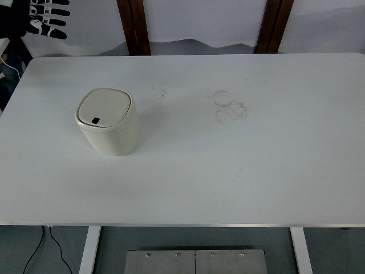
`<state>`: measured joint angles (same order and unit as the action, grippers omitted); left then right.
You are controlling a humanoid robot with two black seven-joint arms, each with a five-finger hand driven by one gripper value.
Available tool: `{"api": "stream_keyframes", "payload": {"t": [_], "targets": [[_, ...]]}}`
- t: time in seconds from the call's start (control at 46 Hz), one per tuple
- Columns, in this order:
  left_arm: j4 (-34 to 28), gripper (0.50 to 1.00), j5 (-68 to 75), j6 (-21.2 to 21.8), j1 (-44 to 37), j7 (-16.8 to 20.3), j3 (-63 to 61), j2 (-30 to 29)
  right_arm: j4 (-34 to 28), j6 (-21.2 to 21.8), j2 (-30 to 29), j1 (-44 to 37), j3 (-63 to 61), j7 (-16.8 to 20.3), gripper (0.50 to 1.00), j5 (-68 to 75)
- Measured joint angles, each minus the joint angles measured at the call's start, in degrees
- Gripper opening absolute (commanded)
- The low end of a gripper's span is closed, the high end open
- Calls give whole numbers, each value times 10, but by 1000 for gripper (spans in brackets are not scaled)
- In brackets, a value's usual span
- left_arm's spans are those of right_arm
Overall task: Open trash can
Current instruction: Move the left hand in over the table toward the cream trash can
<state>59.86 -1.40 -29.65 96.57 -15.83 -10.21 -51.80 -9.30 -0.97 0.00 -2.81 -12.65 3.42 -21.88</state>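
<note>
We see one obstacle on the white table: the closed trash can, standing left of centre. Bare surface surrounds it on every side.

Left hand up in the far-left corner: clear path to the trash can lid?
Probably yes. The left hand hangs beyond the table's far-left corner, fingers spread; nothing lies between it and the closed trash can.

table: white, ring stains mid-top | cable beneath, near-left | metal plate below near edge | wood posts behind
</note>
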Motion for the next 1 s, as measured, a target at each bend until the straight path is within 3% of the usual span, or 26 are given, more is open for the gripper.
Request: {"api": "stream_keyframes", "payload": {"t": [0.174, 0.543, 1.0], "targets": [[0, 1000, 37, -52, 76, 0, -55, 19, 0, 0, 0, 0, 0, 0, 995, 0], [-1, 1000, 177, -54, 147, 0, -58, 41, 0, 0, 0, 0, 0, 0, 995, 0], [0, 1000, 253, -54, 138, 1, -57, 67, 1, 0, 0, 0, 0, 0, 995, 0]]}}
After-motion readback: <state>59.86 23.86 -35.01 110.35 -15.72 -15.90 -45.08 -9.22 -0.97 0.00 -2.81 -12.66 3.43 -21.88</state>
